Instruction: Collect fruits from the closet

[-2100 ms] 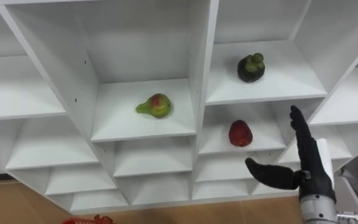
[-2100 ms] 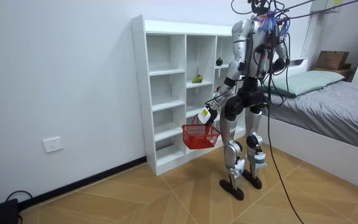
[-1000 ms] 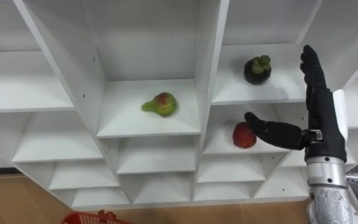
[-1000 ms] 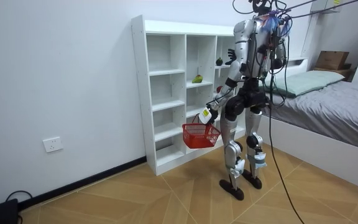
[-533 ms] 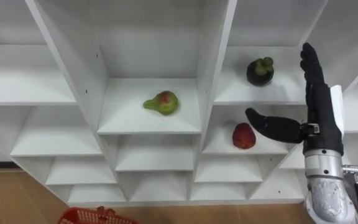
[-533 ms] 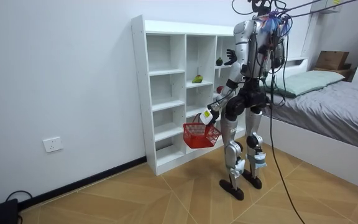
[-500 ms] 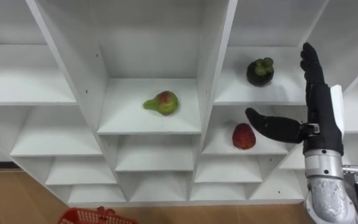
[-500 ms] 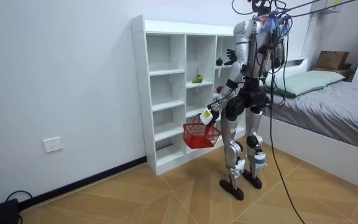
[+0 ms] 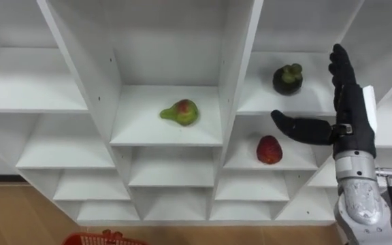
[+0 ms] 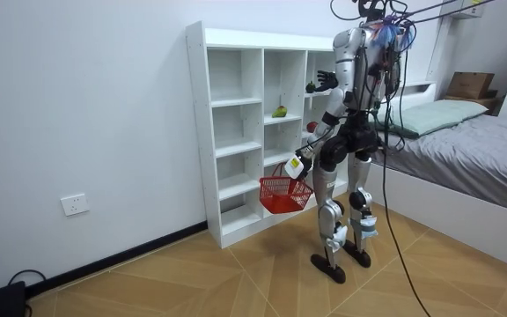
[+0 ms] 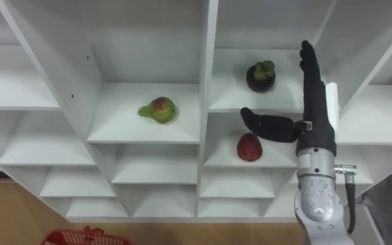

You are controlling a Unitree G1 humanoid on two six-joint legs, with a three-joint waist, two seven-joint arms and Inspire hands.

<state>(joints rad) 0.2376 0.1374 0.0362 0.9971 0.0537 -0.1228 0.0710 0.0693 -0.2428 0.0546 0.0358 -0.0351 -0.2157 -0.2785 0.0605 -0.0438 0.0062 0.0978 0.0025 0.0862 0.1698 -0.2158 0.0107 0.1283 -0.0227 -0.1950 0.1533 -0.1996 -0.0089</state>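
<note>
A dark mangosteen (image 9: 288,78) sits in the closet's (image 9: 233,68) upper right compartment. A red fruit (image 9: 269,150) lies in the compartment below it, and a green-red pear (image 9: 181,111) lies in the middle compartment to the left. My right hand (image 9: 351,126) is open in front of the right column, fingers straight up just right of the mangosteen, thumb pointing left above the red fruit, touching neither. A red basket (image 10: 282,192) hangs from my left hand (image 10: 295,165) at thigh height; its rim (image 9: 104,239) peeks in at the bottom edge.
I stand on a wooden floor facing the white closet (image 10: 236,132). A bed (image 10: 465,141) lies at the room view's right, close behind me. A cardboard box (image 10: 469,84) sits beyond the bed. A wall socket (image 10: 75,204) is low on the wall at the left.
My right hand has risen from below the red fruit to the mangosteen's level, staying open. The basket has swung slightly toward the closet. The eye view has shifted a little.
</note>
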